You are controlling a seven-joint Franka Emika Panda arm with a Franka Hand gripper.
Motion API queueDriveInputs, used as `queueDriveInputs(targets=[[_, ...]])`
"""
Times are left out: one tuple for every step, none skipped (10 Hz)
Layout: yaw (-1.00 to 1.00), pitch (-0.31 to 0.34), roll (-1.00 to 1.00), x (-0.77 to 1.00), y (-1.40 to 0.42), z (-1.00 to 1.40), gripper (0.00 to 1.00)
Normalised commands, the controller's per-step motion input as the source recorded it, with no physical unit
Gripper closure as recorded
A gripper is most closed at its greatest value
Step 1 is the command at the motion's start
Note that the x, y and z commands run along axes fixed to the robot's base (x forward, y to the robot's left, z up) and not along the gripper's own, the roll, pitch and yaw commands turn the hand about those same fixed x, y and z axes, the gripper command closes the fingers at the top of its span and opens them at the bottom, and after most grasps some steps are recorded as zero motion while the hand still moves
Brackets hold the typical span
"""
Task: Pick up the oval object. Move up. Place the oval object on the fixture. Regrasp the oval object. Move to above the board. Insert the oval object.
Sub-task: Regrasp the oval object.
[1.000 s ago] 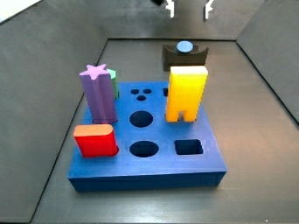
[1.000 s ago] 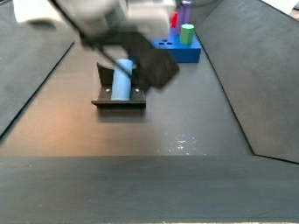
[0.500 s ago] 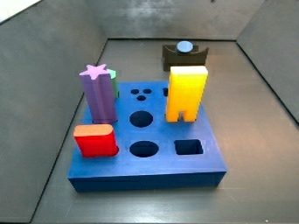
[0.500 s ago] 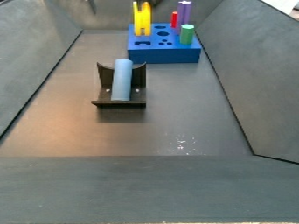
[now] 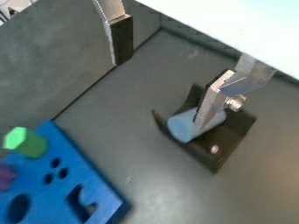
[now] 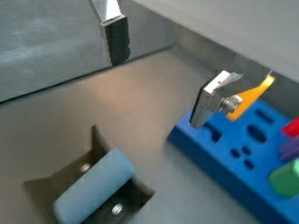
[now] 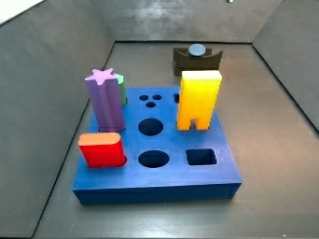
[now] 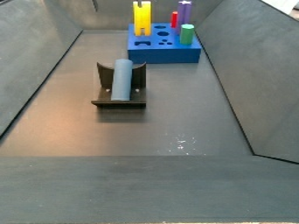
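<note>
The oval object [image 8: 121,79] is a smooth grey-blue peg lying in the notch of the dark fixture [image 8: 117,103]; from the far end it shows as a round tip [image 7: 197,50] above the fixture [image 7: 197,62]. Both wrist views look down on it [image 5: 184,128] [image 6: 96,184] in the fixture [image 5: 222,144] [image 6: 59,181]. My gripper [image 5: 170,66] [image 6: 163,70] hangs high above the floor, open, with nothing between its fingers. It does not show in the side views. The blue board [image 7: 162,177] [image 8: 163,54] [image 5: 59,179] [image 6: 222,150] stands beyond the fixture.
On the board stand a yellow arch block [image 7: 200,98], a purple star-topped peg [image 7: 104,98], a red block [image 7: 101,149] and a green peg [image 8: 187,33]. Sloping grey walls [image 7: 69,84] close in the floor on both sides.
The gripper, which was already high one second ago, has risen out of both side views. The oval object stays lying in the fixture.
</note>
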Motion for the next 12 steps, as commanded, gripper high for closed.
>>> queueDriveInputs(targets=[[0.01,0.01,1.0,-0.04,-0.02,0.01,0.0],[0.01,0.005,1.0,-0.04,-0.02,0.01,0.0],[0.01,-0.002,1.0,-0.03,-0.02,0.01,0.0],[0.01,-0.009,1.0,-0.02,-0.02,0.0,0.0],[0.01,-0.012,1.0,-0.02,-0.02,0.01,0.0],[0.01,-0.011,1.0,-0.02,-0.02,0.0,0.0],[0.01,-0.008,1.0,-0.02,-0.02,0.01,0.0],[0.02,-0.002,1.0,-0.01,-0.02,0.01,0.0],[0.02,0.005,1.0,0.01,-0.02,0.01,0.0],[0.02,0.013,1.0,0.02,-0.02,0.0,0.0],[0.02,0.023,1.0,0.03,-0.02,-0.01,0.0],[0.03,0.042,1.0,0.05,-0.02,-0.01,0.0]])
